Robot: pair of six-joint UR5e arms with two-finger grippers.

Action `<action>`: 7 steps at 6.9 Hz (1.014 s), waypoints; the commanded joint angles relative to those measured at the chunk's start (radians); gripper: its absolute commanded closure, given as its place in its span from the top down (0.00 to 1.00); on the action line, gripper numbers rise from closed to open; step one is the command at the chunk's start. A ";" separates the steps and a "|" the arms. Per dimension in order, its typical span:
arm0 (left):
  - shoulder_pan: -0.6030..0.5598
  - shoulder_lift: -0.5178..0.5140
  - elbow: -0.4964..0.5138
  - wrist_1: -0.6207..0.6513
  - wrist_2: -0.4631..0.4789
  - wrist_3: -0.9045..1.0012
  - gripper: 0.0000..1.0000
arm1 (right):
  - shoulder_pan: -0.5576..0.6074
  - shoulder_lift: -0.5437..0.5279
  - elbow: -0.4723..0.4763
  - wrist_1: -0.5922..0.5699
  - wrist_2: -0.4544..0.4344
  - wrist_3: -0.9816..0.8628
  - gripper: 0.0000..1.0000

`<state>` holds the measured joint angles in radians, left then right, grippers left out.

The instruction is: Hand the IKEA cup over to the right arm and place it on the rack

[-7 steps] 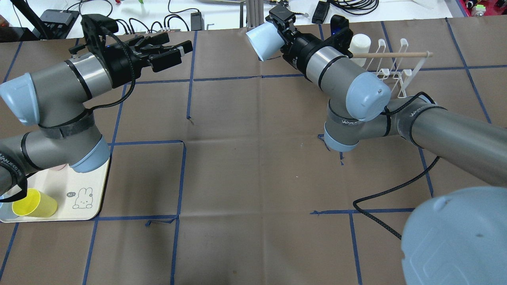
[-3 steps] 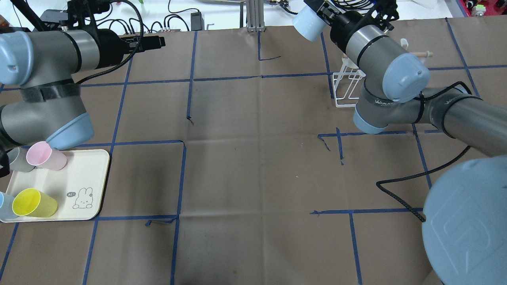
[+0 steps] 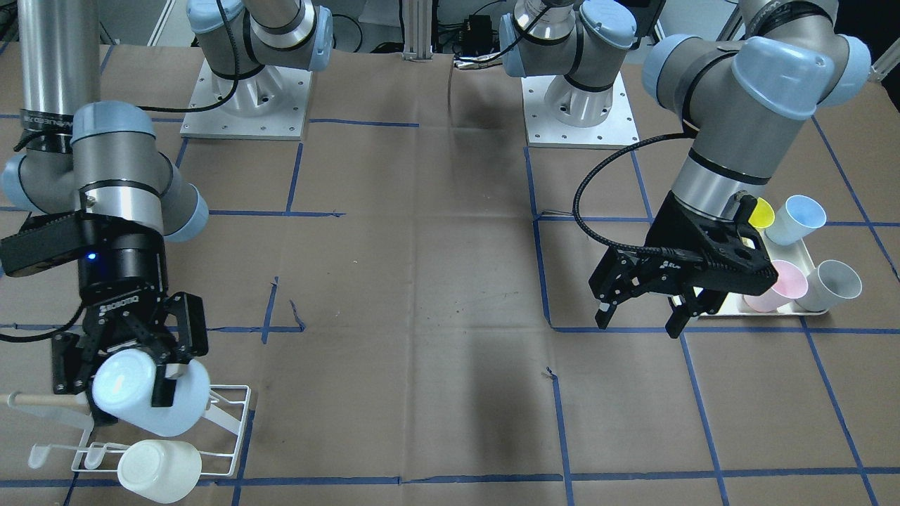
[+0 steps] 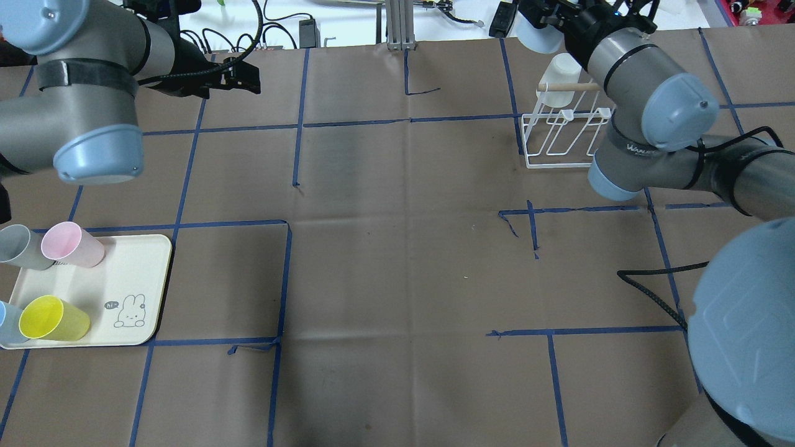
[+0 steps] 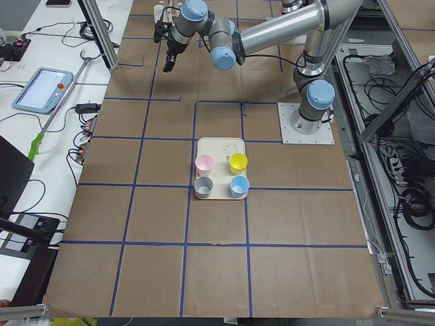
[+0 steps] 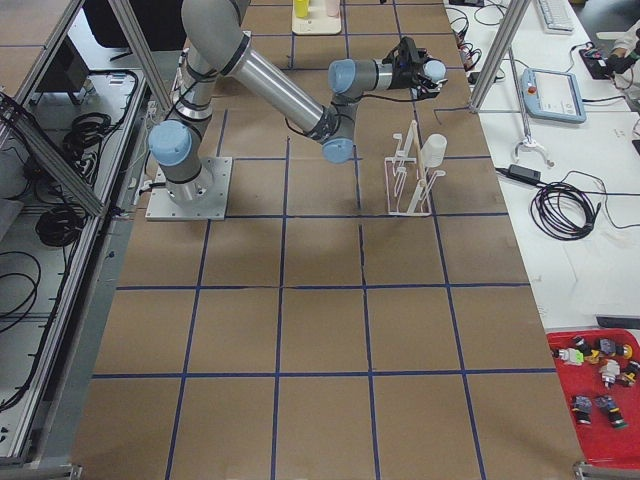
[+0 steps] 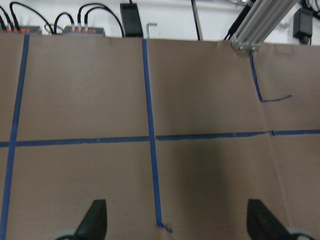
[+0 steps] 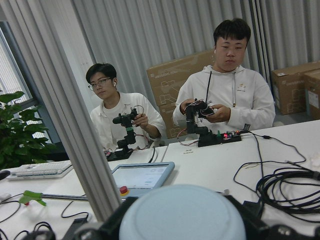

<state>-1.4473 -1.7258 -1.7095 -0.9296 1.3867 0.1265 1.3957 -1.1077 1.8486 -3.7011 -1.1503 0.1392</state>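
Observation:
A pale blue IKEA cup (image 3: 179, 411) lies tilted on its side in my right gripper (image 3: 116, 383), which is shut on it. The right arm (image 4: 627, 68) holds it just above the far end of the white wire rack (image 4: 559, 139). The cup's base fills the bottom of the right wrist view (image 8: 182, 215). A white cup (image 3: 158, 469) hangs on the rack by the wooden rod (image 4: 568, 87). My left gripper (image 3: 636, 316) is open and empty above the table near the tray; its fingertips (image 7: 95, 220) show over bare paper.
A cream tray (image 4: 130, 279) at the front left holds a pink cup (image 4: 71, 243), a grey cup (image 4: 22, 246), a yellow cup (image 4: 53, 318) and a blue cup (image 4: 6, 323). A black cable (image 4: 652, 279) trails by the right arm. Two people sit beyond the table's far edge.
The right arm has swung right with the pale blue cup, from the table's far middle to over the rack. The left arm has drawn back to the left, gripper still open.

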 commanded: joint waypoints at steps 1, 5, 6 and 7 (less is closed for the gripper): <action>-0.010 0.015 0.146 -0.417 0.077 -0.037 0.99 | -0.102 0.034 -0.005 0.009 0.001 -0.183 0.14; -0.031 0.138 0.173 -0.738 0.136 -0.087 0.99 | -0.155 0.159 -0.123 0.020 0.001 -0.250 0.14; -0.033 0.149 0.160 -0.729 0.164 -0.090 0.99 | -0.159 0.161 -0.120 0.021 0.000 -0.251 0.14; -0.034 0.153 0.162 -0.727 0.164 -0.088 0.99 | -0.161 0.160 -0.114 0.020 -0.003 -0.256 0.14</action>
<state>-1.4798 -1.5828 -1.5413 -1.6598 1.5366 0.0387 1.2386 -0.9510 1.7330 -3.6818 -1.1509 -0.1121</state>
